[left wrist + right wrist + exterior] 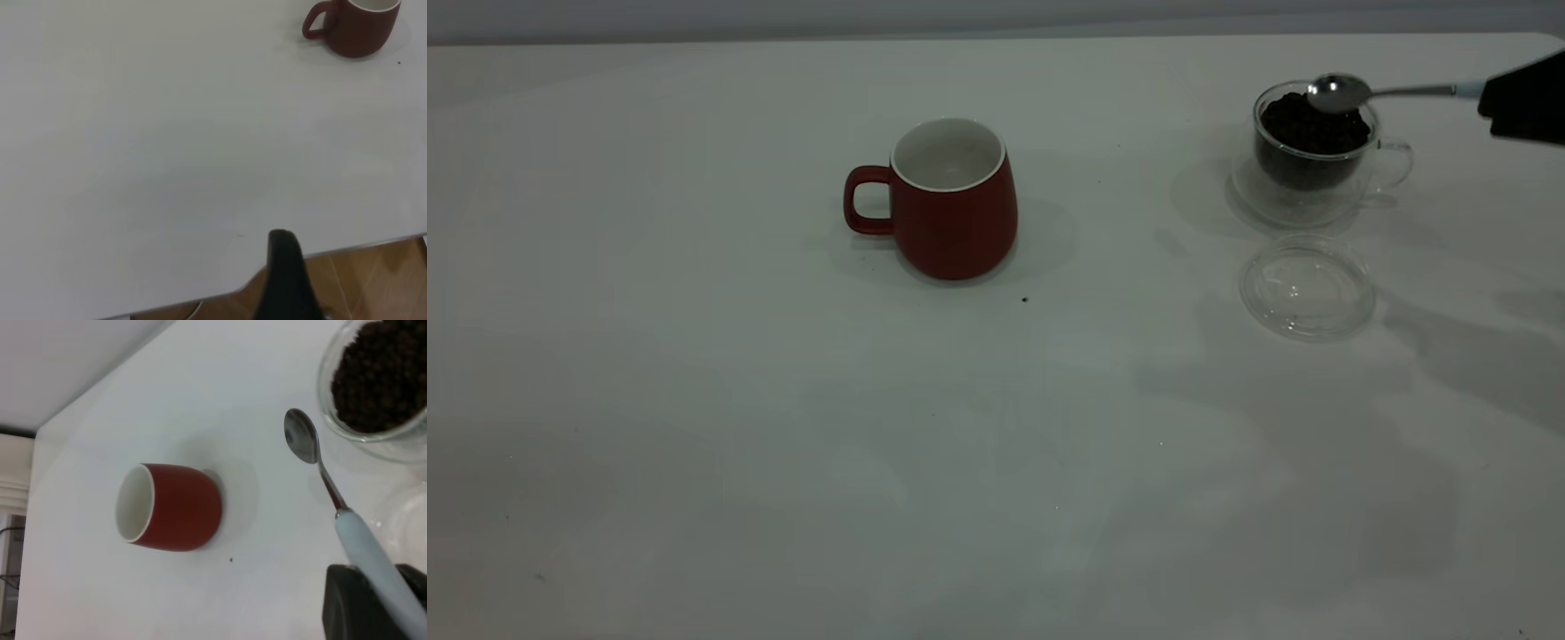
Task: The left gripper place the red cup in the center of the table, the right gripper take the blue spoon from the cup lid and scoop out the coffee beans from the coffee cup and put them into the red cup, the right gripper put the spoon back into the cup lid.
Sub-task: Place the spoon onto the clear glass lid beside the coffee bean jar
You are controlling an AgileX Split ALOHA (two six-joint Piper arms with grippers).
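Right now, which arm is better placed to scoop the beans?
Right. The right gripper already holds the spoon with its bowl near the beans; the left gripper sits back at the table edge.

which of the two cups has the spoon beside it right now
The clear glass coffee cup, filled with dark coffee beans. The blue spoon, held by the right hand, hangs beside it. The red cup stands apart, empty.

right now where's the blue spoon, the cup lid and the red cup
blue spoon (1337, 92): exterior view, on its metal bowl
cup lid (1307, 286): exterior view, middle of the clear disc
red cup (956, 222): exterior view, on its red side wall
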